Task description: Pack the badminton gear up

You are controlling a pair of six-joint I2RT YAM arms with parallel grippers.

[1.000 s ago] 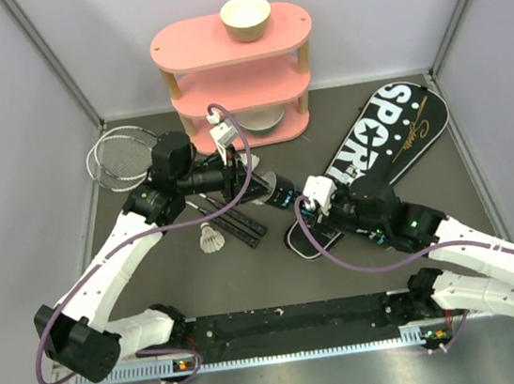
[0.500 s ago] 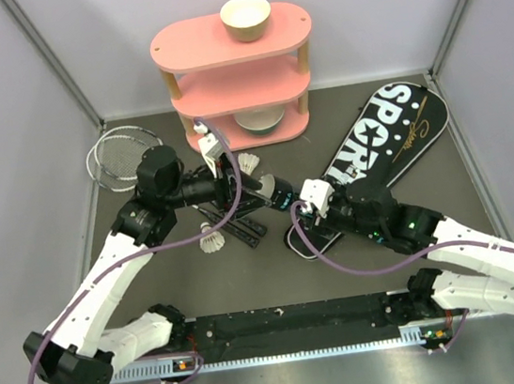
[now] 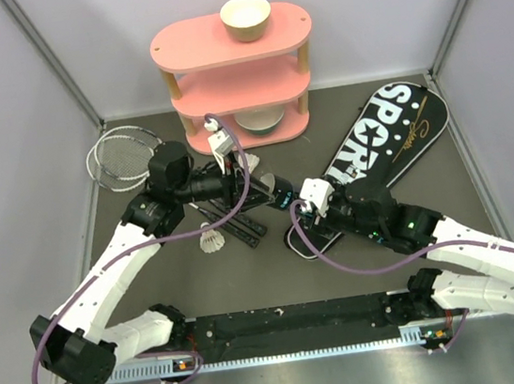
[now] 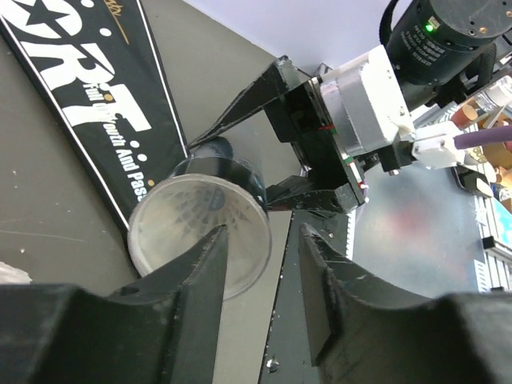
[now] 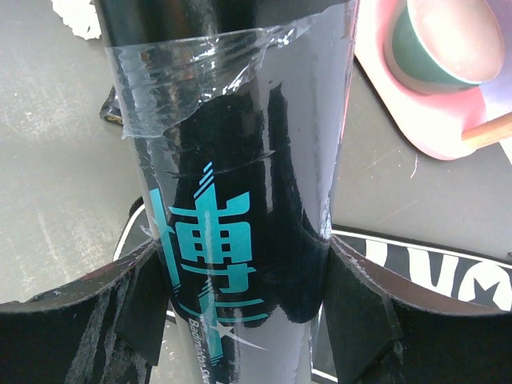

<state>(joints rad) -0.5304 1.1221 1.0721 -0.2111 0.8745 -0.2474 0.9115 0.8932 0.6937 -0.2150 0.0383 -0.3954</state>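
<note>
My right gripper [image 3: 297,206] [image 5: 240,272] is shut on the black tube [image 3: 274,192] [image 5: 232,160] with teal lettering and holds it off the table, its mouth toward the left arm. My left gripper [image 3: 250,184] [image 4: 264,236] is open and empty just in front of the tube's clear mouth [image 4: 196,236]. A faint feather pattern shows inside the mouth. One shuttlecock [image 3: 211,241] lies on the table and another [image 3: 246,162] lies by the left wrist. Two rackets [image 3: 123,158] lie at the left. The black SPORT bag [image 3: 387,137] [image 4: 88,104] lies at the right.
A pink three-tier shelf [image 3: 232,39] stands at the back with a cream bowl [image 3: 245,17] on top and another bowl [image 5: 448,40] on its lowest tier. Grey walls close in both sides. The racket shafts [image 3: 235,223] run under the left gripper.
My left gripper drew back to the left, then returned to the tube's mouth; its jaws opened wider and then narrowed. The right arm and tube have barely moved.
</note>
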